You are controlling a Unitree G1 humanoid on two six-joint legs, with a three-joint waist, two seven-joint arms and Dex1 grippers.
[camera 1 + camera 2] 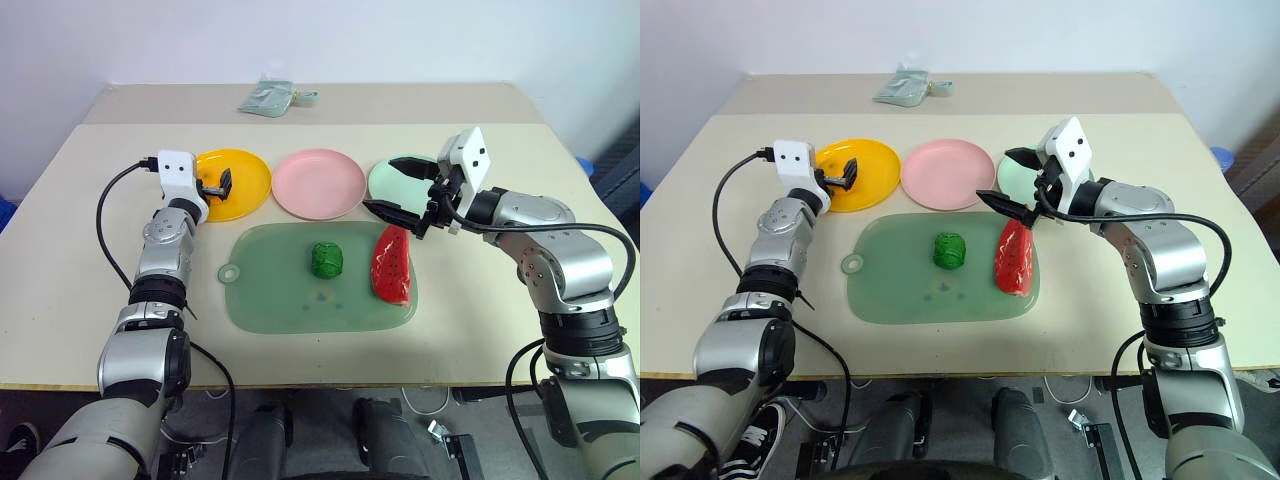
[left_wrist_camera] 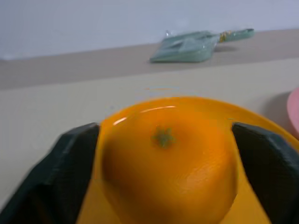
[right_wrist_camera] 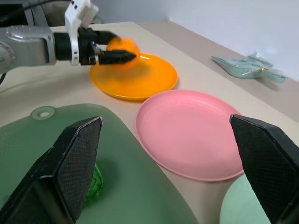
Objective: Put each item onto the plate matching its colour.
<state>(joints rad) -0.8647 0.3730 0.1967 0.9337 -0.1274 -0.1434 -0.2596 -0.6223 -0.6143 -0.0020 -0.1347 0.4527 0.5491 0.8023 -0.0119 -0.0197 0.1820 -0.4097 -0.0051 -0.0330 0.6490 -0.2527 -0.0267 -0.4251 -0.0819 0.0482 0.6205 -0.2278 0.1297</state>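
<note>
On the near part of the tan table lies the green mat, with the bumpy dark-green ball near its middle and the red watermelon slice toward its right edge, the two apart. Just above the slice's far end hovers the right gripper, its black fingers spread wide and empty. Beyond the mat stand three plates in a row: the yellow plate on the left, the pink plate in the middle, the mint plate on the right. Over the yellow plate the left gripper pinches the orange fruit between its fingers. Farthest back lies a clear packet.
</note>
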